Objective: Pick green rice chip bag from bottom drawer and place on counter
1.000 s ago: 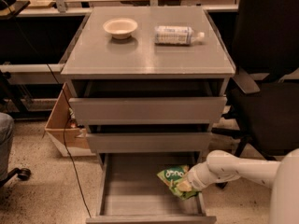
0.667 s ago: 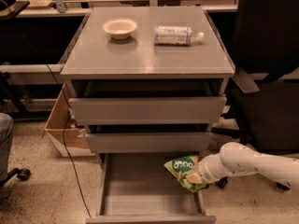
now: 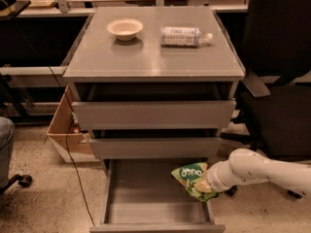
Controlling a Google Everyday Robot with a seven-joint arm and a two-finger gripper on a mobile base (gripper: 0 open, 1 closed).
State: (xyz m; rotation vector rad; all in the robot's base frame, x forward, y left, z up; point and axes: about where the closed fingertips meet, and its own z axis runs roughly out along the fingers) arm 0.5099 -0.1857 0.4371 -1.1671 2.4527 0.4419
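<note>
The green rice chip bag (image 3: 188, 175) hangs in my gripper (image 3: 203, 184) just above the right side of the open bottom drawer (image 3: 155, 198). The white arm comes in from the lower right, and the gripper is shut on the bag's lower right edge. The bag's white logo faces up. The drawer's grey floor shows bare below it. The grey counter (image 3: 146, 57) tops the cabinet higher up.
A cream bowl (image 3: 125, 28) and a lying plastic bottle (image 3: 184, 36) sit on the counter's far half. Two upper drawers (image 3: 153, 114) stand slightly open. A black office chair (image 3: 277, 81) is at the right, a cardboard box (image 3: 65, 130) at the left.
My gripper has lifted the green bag from the drawer floor and drawn it up and a little to the right, toward the drawer's right wall.
</note>
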